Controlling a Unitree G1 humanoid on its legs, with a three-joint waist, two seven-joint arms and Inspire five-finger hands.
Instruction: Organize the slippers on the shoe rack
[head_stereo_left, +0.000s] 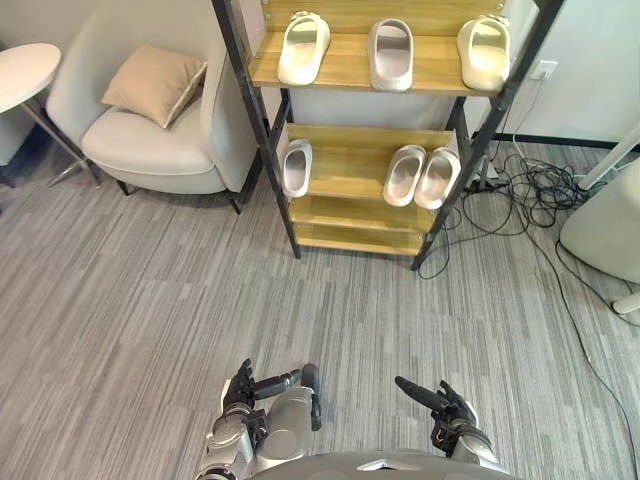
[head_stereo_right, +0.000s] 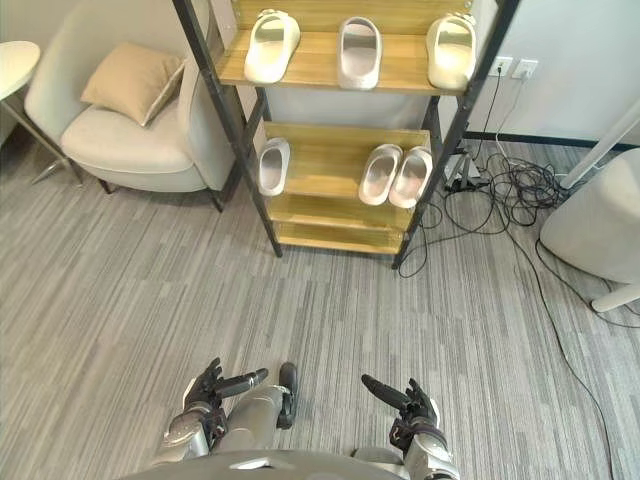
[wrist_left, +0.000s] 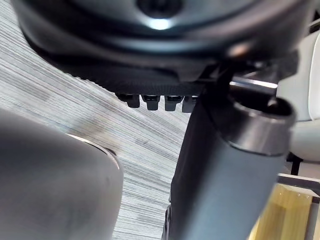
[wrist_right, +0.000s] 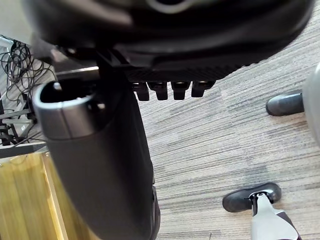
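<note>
Dark left hand (head_stereo_left: 243, 392) and right hand (head_stereo_left: 447, 408) are held low, fingers loosely spread, empty. Pale slide slippers (head_stereo_left: 405, 175) are seen on black-framed wooden shoe rack (head_stereo_left: 350, 160), well ahead.

The two head views looked steeply down and forward from the robot's head over the carpeted floor (head_stereo_left: 150, 300). The shoe rack (head_stereo_left: 350, 162) stood well off at the far edge, and the left hand (head_stereo_left: 245, 392) and right hand (head_stereo_left: 447, 408) lay at the near edge. Both views shared nearly the whole scene; the right eye's placed the rack slightly further left. Each wrist view looked from very close along its own hand, with carpet showing past it and a corner of the rack's yellow wood at one side.
</note>
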